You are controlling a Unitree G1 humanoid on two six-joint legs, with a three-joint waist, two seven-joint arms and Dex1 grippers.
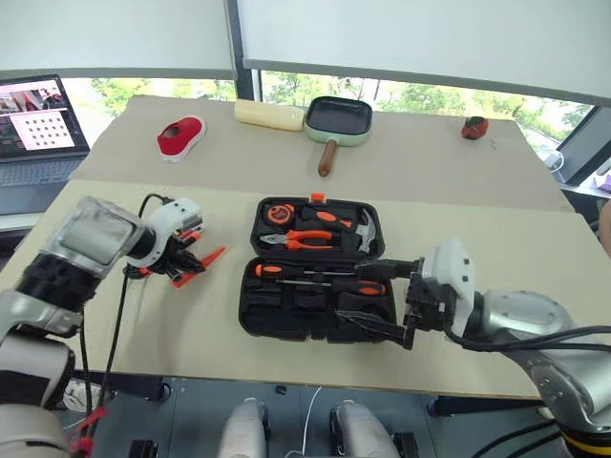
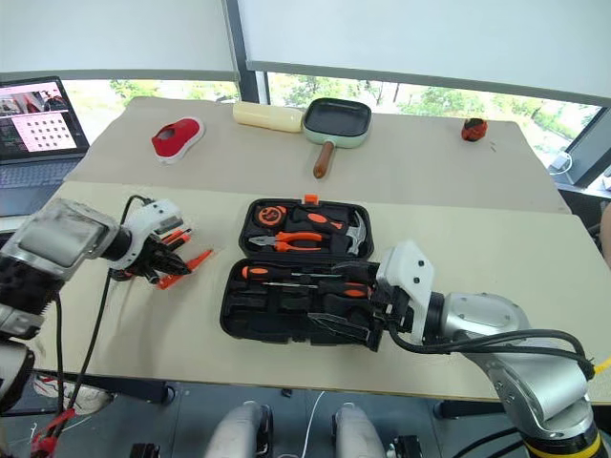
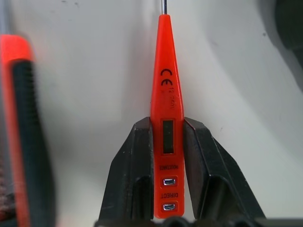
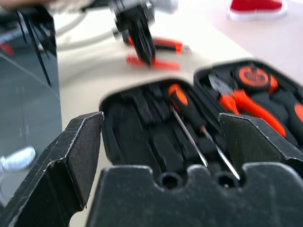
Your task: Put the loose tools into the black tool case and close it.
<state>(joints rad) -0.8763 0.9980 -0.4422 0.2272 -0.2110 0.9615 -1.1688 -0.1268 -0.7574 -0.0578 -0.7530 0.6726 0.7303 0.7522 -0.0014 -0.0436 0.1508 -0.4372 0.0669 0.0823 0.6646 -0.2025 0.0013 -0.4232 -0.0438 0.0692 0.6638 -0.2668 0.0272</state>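
Left claw (image 3: 163,156) clamped on small screwdriver (image 3: 165,118) | right claw (image 4: 161,156) apart at tool case (image 1: 286,305) edge

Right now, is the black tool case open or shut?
Open: the black tool case lies flat with its lid folded back, recesses and tools showing.

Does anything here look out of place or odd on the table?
Nothing looks damaged or spilled. The black tool case lies open and square. Two tools remain outside it at its left: the slim orange screwdriver, gripped by the left hand, and the utility knife beside it.
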